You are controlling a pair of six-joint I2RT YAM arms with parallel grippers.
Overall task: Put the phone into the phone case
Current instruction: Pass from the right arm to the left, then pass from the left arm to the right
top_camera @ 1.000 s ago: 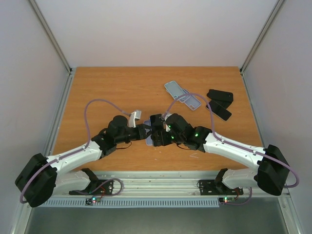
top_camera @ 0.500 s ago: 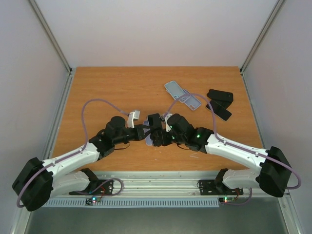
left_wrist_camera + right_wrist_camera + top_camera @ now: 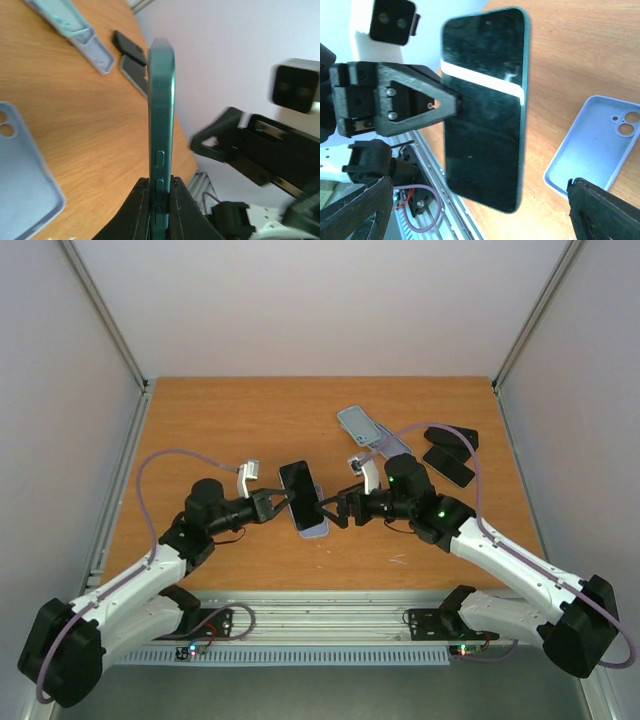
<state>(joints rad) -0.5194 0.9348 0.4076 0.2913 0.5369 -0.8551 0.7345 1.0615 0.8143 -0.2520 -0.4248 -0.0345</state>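
Nearest me, the pale blue phone case (image 3: 316, 530) lies flat on the tabletop (image 3: 200, 420), waiting to receive. Just above it the left end effector (image 3: 283, 500) pinches the phone (image 3: 300, 492) by its faces, clear of the wood. The right end effector (image 3: 335, 512) stands spread alongside, probably to steady it. Spare cases (image 3: 372, 435) lie beyond.

1. phone (image 3: 485, 115): black glass face, dark green frame, side buttons. It stands on edge in the air, one long side pinched in the left gripper (image 3: 281, 500).
2. phone case (image 3: 600, 142): pale blue, empty, hollow side up. It lies flat beneath the phone, just ahead of that gripper.
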